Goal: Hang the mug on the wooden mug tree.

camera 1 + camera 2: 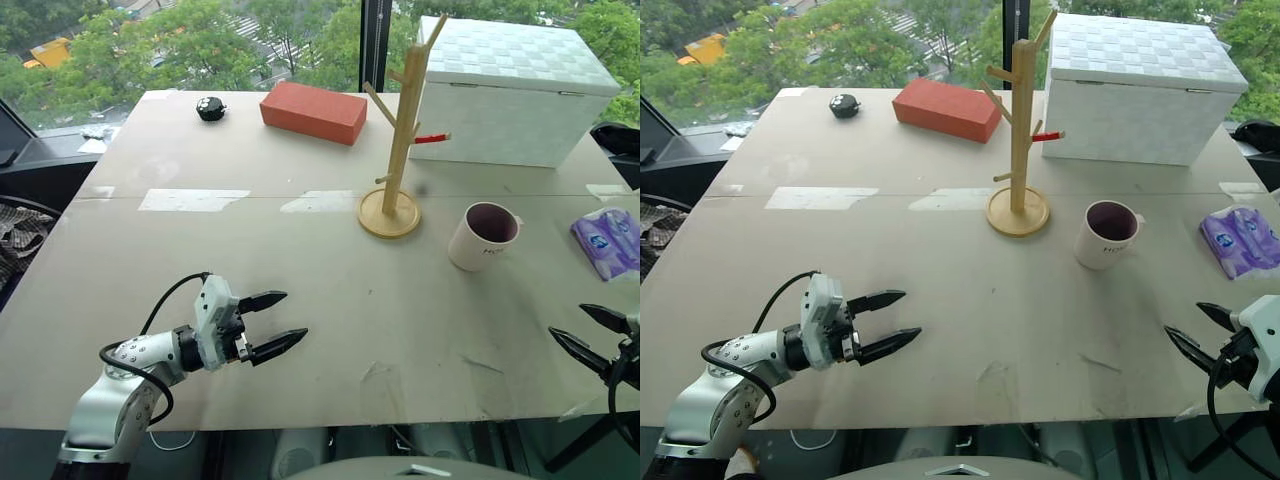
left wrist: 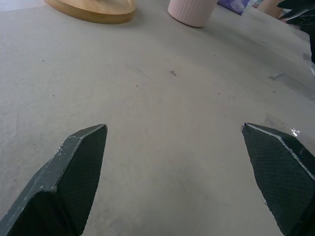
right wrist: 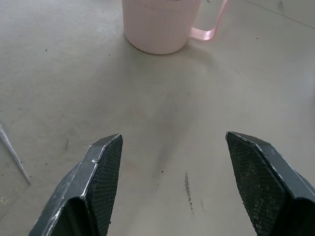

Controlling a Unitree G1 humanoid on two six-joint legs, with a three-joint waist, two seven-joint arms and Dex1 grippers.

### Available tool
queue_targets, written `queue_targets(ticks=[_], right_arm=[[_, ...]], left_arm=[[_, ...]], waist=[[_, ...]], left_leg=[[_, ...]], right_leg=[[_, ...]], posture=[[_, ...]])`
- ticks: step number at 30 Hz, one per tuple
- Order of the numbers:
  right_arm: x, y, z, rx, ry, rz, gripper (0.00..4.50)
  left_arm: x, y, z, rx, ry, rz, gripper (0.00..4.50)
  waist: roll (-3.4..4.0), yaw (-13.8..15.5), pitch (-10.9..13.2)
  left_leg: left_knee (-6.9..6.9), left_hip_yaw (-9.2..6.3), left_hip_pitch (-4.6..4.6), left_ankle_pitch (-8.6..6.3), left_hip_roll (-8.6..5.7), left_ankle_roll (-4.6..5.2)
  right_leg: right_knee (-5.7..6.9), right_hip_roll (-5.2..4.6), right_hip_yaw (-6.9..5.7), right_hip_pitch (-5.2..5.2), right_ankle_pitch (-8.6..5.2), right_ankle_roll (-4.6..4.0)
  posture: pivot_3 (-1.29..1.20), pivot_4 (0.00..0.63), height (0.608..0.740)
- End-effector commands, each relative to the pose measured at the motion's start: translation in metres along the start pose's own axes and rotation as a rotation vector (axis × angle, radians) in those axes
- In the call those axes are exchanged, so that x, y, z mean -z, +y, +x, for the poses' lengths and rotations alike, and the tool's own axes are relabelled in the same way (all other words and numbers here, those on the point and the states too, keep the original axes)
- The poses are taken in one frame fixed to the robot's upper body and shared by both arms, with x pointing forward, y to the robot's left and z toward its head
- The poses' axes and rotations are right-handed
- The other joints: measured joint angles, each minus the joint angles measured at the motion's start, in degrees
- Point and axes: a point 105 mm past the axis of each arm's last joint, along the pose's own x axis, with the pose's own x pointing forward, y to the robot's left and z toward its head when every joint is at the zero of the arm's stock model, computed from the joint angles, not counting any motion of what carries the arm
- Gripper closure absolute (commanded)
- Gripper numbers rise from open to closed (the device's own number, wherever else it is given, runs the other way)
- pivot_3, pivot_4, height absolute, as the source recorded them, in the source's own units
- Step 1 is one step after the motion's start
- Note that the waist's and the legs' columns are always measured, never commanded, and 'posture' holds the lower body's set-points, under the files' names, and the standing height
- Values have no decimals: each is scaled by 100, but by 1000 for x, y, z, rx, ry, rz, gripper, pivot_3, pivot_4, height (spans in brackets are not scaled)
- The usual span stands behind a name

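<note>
1. Near me: L gripper [image 1: 283, 322] sits low over the table [image 1: 330, 330], fingers wide apart, holding nothing. I leave it parked.
2. R gripper [image 1: 1192, 330] is at the near right edge, fingers also wide, nothing in them. In the R wrist view it points at the mug [image 3: 162, 24].
3. The mug [image 1: 484, 236] stands upright, mid right of the table, well apart from both grippers. Its handle [image 3: 209, 30] sticks out to one side.
4. Just beyond, to the mug's left, is the wooden mug tree [image 1: 400, 150], near but not touching.
5. My plan: bring R in slow and level, pinch the mug wall, not the handle, so the handle stays free for a peg.
6. Far back: red brick [image 1: 313, 111], white box [image 1: 510, 95]. Stay away from those.
</note>
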Motion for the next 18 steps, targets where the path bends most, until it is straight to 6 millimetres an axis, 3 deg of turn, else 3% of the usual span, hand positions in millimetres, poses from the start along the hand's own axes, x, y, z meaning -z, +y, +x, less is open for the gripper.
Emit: queue_targets(ticks=[1, 9, 18], right_arm=[[-14, -9, 6, 60, -60, -45, 1165], [-35, -49, 58, 253, -141, -51, 1165], [-51, -58, 103, 182, -179, -63, 1165]], left_arm=[[-6, 2, -8, 20, -33, 52, 0], [-7, -26, -4, 237, -61, 165, 0], [-30, -33, 12, 227, -133, 225, 0]], waist=[[-1, -1, 0], [13, -19, 6], [12, -6, 8]], left_leg=[[0, 0, 0, 0, 0, 0], [-1, 5, -5, 0, -1, 0], [-1, 19, -6, 2, -4, 3]], right_leg=[[0, 0, 0, 0, 0, 0], [-2, -3, -6, -11, 17, -27], [-2, 23, -3, -10, 18, -26]], posture=[[0, 150, 740], [0, 150, 740], [0, 150, 740]])
